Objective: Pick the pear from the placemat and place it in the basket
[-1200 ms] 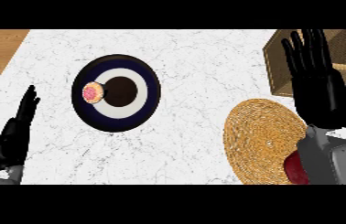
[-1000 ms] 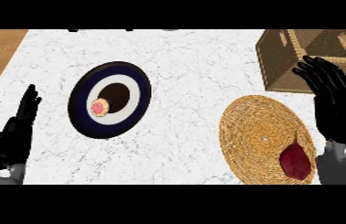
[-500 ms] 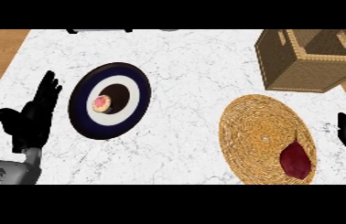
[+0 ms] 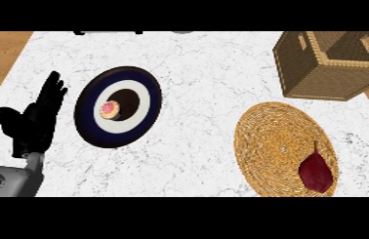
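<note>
Lower left corner: the grey left forearm (image 4: pixel 16 180) comes in from the bottom edge.

Lower right: we note the pear (image 4: pixel 317 170), dark red, lying on the round woven placemat (image 4: pixel 277 135). It sits in the mat's lower right part, close to the rim, with a thin stalk pointing toward the top of the frame. The mat lies flat on the white marbled counter (image 4: pixel 202 77).

Left edge, mid height: the left hand (image 4: pixel 34 121) is black, its fingers straight and slightly spread, pointing up the frame, with the thumb out to the left. It is resting open, just beside the plate and not touching it. It is well apart from the pear, which lies across the counter.

Centre left: the plate (image 4: pixel 92 130) has a dark blue rim, a white ring and a dark middle. A small round pink and yellow item (image 4: pixel 110 109) sits on that middle; we cannot tell what it is.

Upper right: the basket (image 4: pixel 314 72) is brown, woven and box-shaped, open at the top and cut off by the frame's right edge. It stands above the placemat, near it but apart.

Upper left corner: a wood-coloured strip (image 4: pixel 13 50) shows past the counter's edge.
</note>
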Motion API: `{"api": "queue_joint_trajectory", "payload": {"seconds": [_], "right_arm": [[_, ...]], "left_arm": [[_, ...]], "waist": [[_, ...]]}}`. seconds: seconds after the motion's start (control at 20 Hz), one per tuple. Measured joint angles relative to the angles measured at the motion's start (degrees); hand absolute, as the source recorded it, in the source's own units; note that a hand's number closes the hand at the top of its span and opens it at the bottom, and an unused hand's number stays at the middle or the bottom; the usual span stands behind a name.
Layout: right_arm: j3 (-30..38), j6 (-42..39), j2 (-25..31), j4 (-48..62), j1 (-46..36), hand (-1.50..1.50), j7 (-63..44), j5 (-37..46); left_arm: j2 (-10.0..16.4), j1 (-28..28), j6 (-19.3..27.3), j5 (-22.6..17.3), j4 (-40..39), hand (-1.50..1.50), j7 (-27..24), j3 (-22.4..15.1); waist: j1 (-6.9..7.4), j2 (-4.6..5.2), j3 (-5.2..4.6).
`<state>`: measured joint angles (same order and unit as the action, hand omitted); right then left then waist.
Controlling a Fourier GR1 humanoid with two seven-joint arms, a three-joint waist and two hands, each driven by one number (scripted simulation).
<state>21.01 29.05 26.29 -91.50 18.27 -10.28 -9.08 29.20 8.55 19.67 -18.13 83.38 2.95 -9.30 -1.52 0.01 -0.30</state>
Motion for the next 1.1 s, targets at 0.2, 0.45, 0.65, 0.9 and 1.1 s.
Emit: {"api": "queue_joint_trajectory", "payload": {"seconds": [0.2, 0.45, 0.65, 0.9, 1.1], "right_arm": [[-2.89, -11.67, 7.08, -4.31, 7.08, -1.50, -8.82, -2.48], [-0.83, -22.46, 12.70, -13.72, 14.21, -1.50, -17.55, -9.26], [3.25, -27.63, 12.46, -17.88, 16.96, -1.50, -21.23, -13.04], [6.01, -28.82, 6.80, -21.09, 18.41, -1.50, -21.75, -11.88], [3.92, -27.02, 1.54, -20.36, 15.29, -1.50, -20.41, -7.46]], "left_arm": [[0.00, 0.32, -0.03, 0.00, -0.61, 0.00, 0.20, 0.46], [-0.27, 0.41, -0.57, 0.05, -0.09, 0.00, 0.82, 0.83], [-2.10, 1.84, -0.24, 1.93, -0.68, 0.00, 1.86, 0.39], [-2.88, 0.79, -1.80, 3.06, 0.27, 0.00, 1.76, 1.54], [-3.33, 0.80, -2.70, 3.69, 1.53, 0.00, 3.29, 2.53]], "waist": [[-0.32, -0.08, -0.03], [-0.09, -0.21, 0.10], [0.34, -0.16, 0.19], [0.84, -0.13, 0.25], [1.19, -0.08, 0.28]]}}
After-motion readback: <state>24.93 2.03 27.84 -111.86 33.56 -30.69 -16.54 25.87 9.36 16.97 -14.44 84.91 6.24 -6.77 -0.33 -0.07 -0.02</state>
